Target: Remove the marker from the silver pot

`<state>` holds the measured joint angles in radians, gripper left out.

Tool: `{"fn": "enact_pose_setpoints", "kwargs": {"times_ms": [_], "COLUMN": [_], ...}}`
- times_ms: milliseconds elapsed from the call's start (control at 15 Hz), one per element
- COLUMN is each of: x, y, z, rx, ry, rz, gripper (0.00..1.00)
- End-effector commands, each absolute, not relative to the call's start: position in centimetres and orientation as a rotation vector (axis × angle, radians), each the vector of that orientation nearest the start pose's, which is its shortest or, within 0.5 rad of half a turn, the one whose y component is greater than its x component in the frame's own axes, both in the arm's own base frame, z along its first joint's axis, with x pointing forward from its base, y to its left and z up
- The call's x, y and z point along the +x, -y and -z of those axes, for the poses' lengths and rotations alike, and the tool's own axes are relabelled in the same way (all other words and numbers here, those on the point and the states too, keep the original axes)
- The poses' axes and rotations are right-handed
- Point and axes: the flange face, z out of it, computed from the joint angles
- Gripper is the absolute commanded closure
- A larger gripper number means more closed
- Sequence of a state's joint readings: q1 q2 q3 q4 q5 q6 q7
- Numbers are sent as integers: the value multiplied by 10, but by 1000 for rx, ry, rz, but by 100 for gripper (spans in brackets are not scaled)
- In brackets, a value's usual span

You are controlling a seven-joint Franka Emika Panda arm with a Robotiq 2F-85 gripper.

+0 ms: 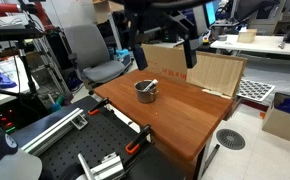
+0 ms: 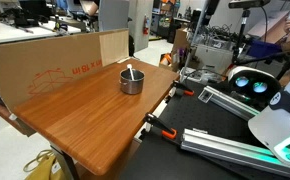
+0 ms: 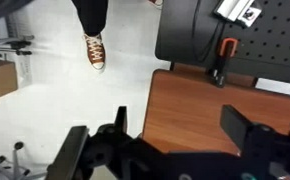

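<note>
Shiny metal silver pot (image 2: 132,81), smooth brown wooden table (image 2: 90,115), matt cardboard sheet (image 2: 45,66), matt black claw (image 3: 175,155).

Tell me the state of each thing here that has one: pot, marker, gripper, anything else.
silver pot: upright on the wooden table, marker inside.
marker: leaning in the pot, upper end above the rim.
gripper: open, empty, up off the table, not touching anything.
cardboard panel: standing upright along the table edge.
</note>
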<state>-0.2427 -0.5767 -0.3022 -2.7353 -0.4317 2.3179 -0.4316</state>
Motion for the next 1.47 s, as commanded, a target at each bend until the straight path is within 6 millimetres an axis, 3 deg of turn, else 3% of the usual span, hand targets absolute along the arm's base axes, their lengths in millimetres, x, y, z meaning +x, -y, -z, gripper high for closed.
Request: {"fn": "enact_pose_setpoints", "kwargs": {"times_ms": [0,467,933,1400], "x": [315,319,344,375], "y": [192,186,144,104], "z": [-399,-399,-390,-364], "rx": [-3350,-3362,-3279,-3162], "ry": [324,309,433,424], "rz": [103,83,38,37], "gripper": [0,0,0,0]}}
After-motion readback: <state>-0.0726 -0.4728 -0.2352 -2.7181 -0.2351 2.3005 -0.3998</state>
